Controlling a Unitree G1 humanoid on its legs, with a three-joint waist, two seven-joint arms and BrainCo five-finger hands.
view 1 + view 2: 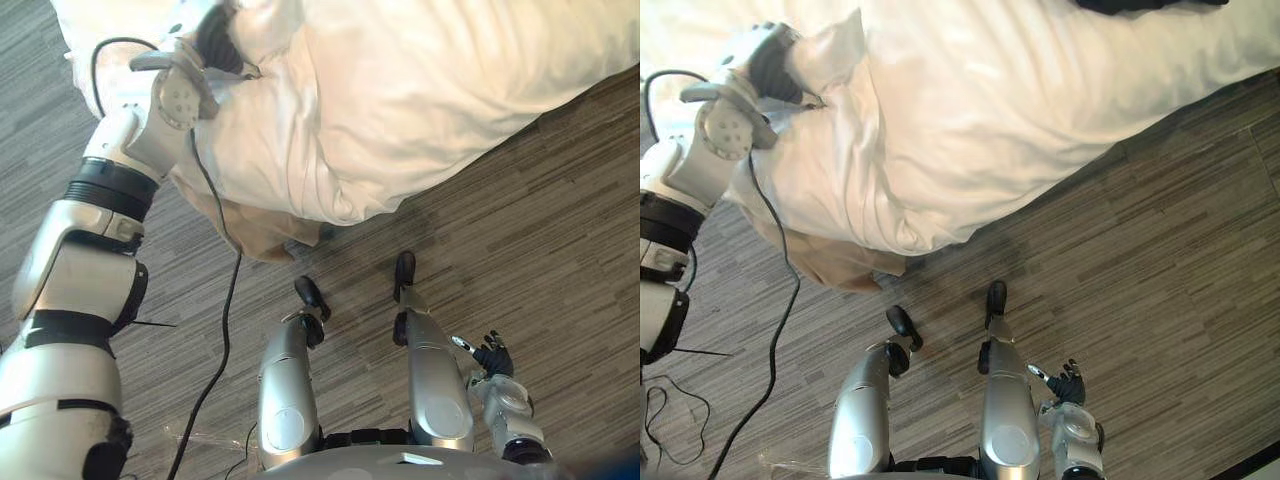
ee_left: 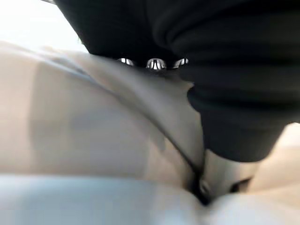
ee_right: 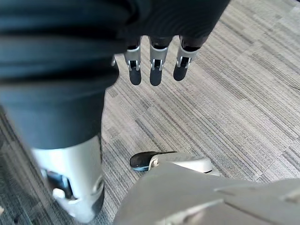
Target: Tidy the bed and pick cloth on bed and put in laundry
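Right hand [image 3: 93, 79], dark ribbed cover over its back, hangs above the grey plank-patterned floor [image 3: 243, 98]. Silver dark-tipped fingers [image 3: 157, 65] extended straight in a close row, nothing held. Silver thumb [image 3: 77, 187] set apart from them, touching nothing. Floor streaked in light and dark grey strips.

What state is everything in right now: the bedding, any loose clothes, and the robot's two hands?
White bedding: rumpled, bulging over the edge.
Tan cloth: hanging from under the white bedding towards the floor.
Dark cloth: lying on the white bedding, untouched.
Left hand: pressed into the white bedding; grip hidden.
Right hand: open, holding nothing, above the floor.
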